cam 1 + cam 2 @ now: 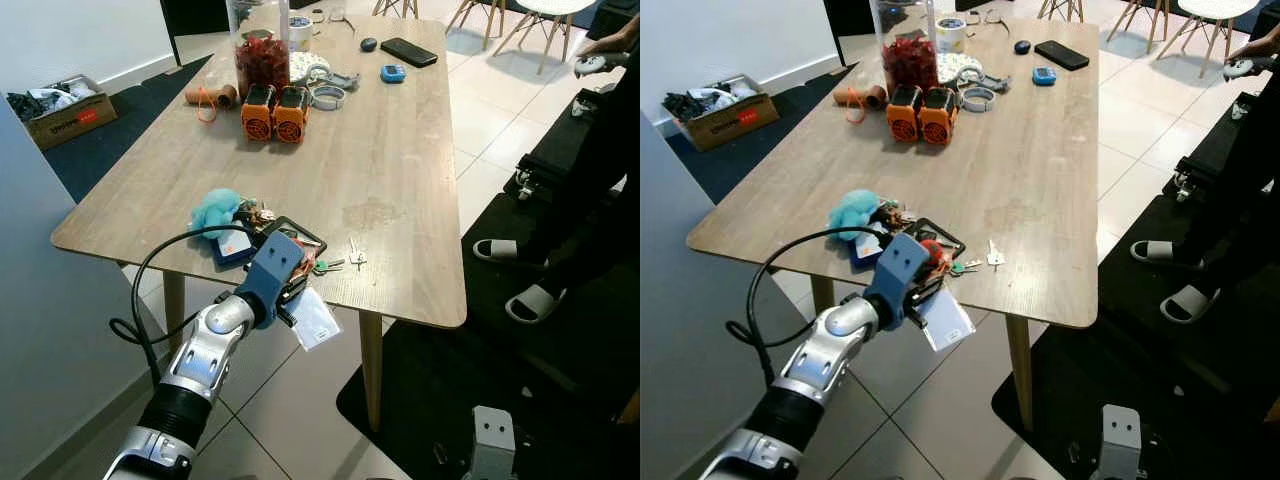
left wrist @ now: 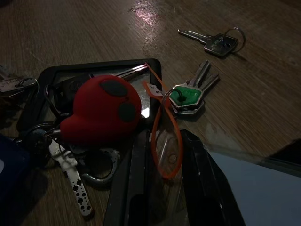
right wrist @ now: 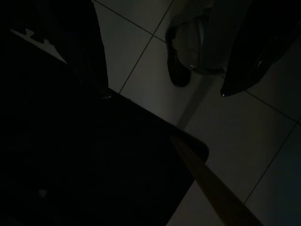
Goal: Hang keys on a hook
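A bunch of keys with a round red fob (image 2: pixel 101 110) lies partly on a black-rimmed tray (image 2: pixel 94 70) at the near edge of the wooden table (image 1: pixel 400 150). Beside it are a green-headed key (image 2: pixel 187 96) and a small silver key pair (image 1: pixel 355 255). My left gripper (image 2: pixel 164 188) hovers low at the table edge just short of the bunch, open, with an orange loop (image 2: pixel 162 141) and clear plastic lying between its fingers. A white card (image 1: pixel 315 320) hangs off the edge under the gripper. A teal plush (image 1: pixel 215 210) sits beside the pile. My right arm (image 1: pixel 490 435) hangs idle low down.
Two orange gadgets (image 1: pixel 275 112), a jar (image 1: pixel 260 50), a phone (image 1: pixel 408 51) and small items fill the far end of the table. A person (image 1: pixel 600 150) in slippers (image 1: pixel 535 300) stands on a black mat at the right. A cardboard box (image 1: pixel 65 110) sits far left.
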You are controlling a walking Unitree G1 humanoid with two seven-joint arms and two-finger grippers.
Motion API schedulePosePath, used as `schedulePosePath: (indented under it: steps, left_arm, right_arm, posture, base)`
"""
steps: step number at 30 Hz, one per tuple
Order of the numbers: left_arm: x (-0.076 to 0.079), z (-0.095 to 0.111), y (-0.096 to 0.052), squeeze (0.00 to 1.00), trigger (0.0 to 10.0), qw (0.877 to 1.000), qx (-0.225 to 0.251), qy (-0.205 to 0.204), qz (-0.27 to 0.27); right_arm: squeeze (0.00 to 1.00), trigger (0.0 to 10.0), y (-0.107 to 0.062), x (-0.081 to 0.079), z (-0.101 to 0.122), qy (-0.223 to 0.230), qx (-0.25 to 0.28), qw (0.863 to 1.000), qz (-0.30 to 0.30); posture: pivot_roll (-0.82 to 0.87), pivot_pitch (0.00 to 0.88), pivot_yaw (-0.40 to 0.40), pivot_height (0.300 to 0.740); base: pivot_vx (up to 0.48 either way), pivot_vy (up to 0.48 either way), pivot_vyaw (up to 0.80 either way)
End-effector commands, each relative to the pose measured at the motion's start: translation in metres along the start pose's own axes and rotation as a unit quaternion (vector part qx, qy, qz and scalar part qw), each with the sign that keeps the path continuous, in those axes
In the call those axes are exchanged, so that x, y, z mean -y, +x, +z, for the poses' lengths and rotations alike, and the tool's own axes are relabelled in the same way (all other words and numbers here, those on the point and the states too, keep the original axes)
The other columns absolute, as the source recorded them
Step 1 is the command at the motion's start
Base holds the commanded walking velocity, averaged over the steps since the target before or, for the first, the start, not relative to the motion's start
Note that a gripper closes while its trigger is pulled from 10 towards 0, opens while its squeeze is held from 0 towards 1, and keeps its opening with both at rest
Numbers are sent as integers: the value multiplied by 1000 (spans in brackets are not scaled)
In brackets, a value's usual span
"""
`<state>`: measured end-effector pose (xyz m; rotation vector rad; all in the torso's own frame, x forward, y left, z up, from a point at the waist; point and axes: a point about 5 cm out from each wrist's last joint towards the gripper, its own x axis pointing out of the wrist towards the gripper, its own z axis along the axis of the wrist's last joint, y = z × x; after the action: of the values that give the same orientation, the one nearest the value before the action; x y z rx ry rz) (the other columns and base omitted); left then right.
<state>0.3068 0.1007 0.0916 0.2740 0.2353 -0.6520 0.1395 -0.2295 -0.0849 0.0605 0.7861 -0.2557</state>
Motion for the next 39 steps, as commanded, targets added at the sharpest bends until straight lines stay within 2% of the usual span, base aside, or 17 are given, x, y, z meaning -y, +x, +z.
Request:
schedulePosePath:
  steps: [1, 2, 3, 4, 5, 6, 20, 23, 24, 25, 26, 27, 29, 34, 39]
  left_arm:
    - [-4, -9, -4, 0, 10000, 1000, -22, 8, -3]
    - [-4, -9, -4, 0, 10000, 1000, -22, 8, -3]
    - [-4, -9, -4, 0, 9216, 1000, -20, 7, -6]
    - [-4, -8, -4, 0, 2941, 1000, -16, 7, -7]
    - [-4, -8, -4, 0, 2941, 1000, -16, 7, -7]
    - [-3, -7, -5, 0, 0, 1000, -10, 1, -16]
    - [-9, -2, -6, 0, 0, 1000, -4, -4, -31]
    - [-12, 0, -7, 0, 0, 999, -3, -20, -37]
    - [-15, 4, -8, 0, 0, 998, 1, -40, -43]
    - [-21, 14, -9, 0, 0, 994, 25, -89, -54]
    - [-25, 22, -11, 0, 0, 991, 51, -114, -57]
    - [-25, 22, -11, 0, 0, 991, 51, -114, -57]
    - [-32, 35, -14, 0, 0, 984, 94, -143, -56]
    - [-42, 52, -23, 0, 0, 970, 163, -167, -65]
    - [-43, 54, -28, 0, 0, 969, 167, -163, -83]
  right_arm:
    - [0, 10000, -2, 3, -6, 0, -15, 1000, -5]
    - [0, 10000, -2, 3, -6, 0, -15, 1000, -5]
    - [0, 10000, -2, 3, -6, 0, -15, 1000, -5]
    - [0, 10000, -2, 3, -5, 0, -15, 1000, -5]
    - [0, 10000, -2, 3, -5, 0, -15, 1000, -5]
    - [0, 10000, -1, 4, -5, -1, -15, 1000, -5]
    - [0, 10000, -1, 3, -4, 2, -14, 1000, -5]
    - [0, 10000, 0, 3, -3, 3, -14, 1000, -5]
    - [0, 10000, 0, 3, -3, 3, -14, 1000, -5]
    - [0, 10000, 0, 3, -4, 4, -15, 1000, -5]
    - [0, 10000, 0, 3, -4, 5, -15, 1000, -5]
    - [0, 10000, 0, 3, -4, 5, -15, 1000, -5]
    - [0, 10000, 0, 2, -4, 6, -15, 1000, -5]
    - [0, 10000, -1, 1, -4, 7, -16, 1000, -4]
    - [0, 10000, -1, 1, -4, 8, -16, 1000, -4]
  posture:
    - [27, 58, -1, 740]
    - [27, 58, -1, 740]
    - [27, 58, -1, 740]
    - [27, 55, -1, 740]
    - [27, 55, -1, 740]
    - [27, 55, -1, 740]
    - [28, 50, -1, 740]
    - [29, 51, -1, 740]
    - [29, 53, 0, 740]
    - [29, 53, 0, 740]
    - [32, 56, 0, 740]
    - [32, 56, 0, 740]
    - [32, 56, 0, 740]
    - [33, 59, 2, 740]
    - [35, 58, 1, 740]
  base:
    - [0, 0, 0]
    - [0, 0, 0]
    - [0, 0, 0]
    - [0, 0, 0]
    - [0, 0, 0]
    - [0, 0, 0]
    - [0, 0, 0]
    - [0, 0, 0]
    - [0, 0, 0]
    - [0, 0, 0]
    - [0, 0, 0]
    - [0, 0, 0]
    - [0, 0, 0]
    - [0, 0, 0]
    - [0, 0, 0]
